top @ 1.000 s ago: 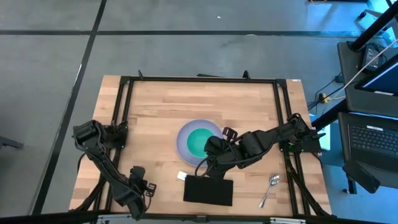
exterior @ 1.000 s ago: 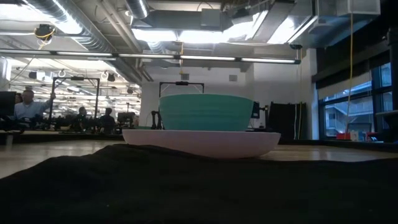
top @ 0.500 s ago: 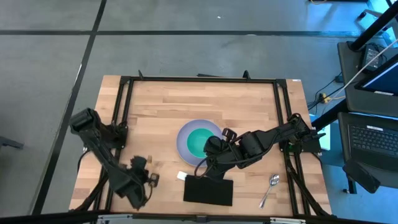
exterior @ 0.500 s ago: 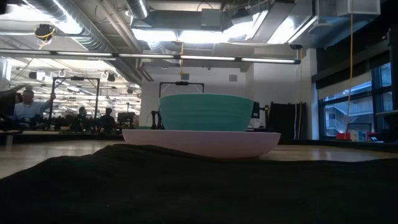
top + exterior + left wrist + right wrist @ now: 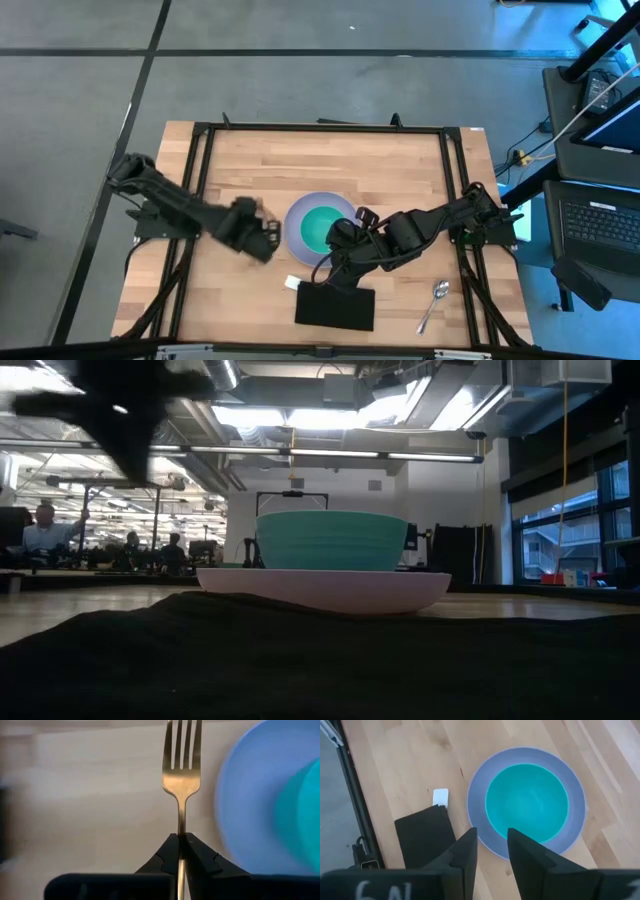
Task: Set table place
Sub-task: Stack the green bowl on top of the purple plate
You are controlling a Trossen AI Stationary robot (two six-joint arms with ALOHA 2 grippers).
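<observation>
- Since one second ago, my left arm has swung from the near left corner of the light wooden plank table (image 5: 400, 180) toward the middle, and my left gripper (image 5: 262, 236) is now just beside the left edge of the pale lavender round plate (image 5: 296, 232).
- My left gripper is clamped on the slim gold fork (image 5: 181, 775); in the left wrist view the two dark fingers (image 5: 170, 851) pinch the handle and the tines point away from me, with the plate close on one side.
- My right gripper (image 5: 334, 262) waits at the near edge of the plate, its fingers a little apart and holding nothing, as the right wrist view shows.
- Done, as I judge it: the small teal-green bowl (image 5: 322, 226) sits inside the plate, near the centre of the table.
- Left to do: the fork is not yet laid down, and the silver spoon (image 5: 434, 300) lies well apart from the plate, near the right front corner.
- A flat black rectangular pad (image 5: 335, 306) with a small white tag (image 5: 291, 284) at its corner lies just in front of the plate.
- How the set looks: the bowl stands upright and level on the plate in the low view, the plate rim is smooth and shallow, and the fork is thin and shiny.
</observation>
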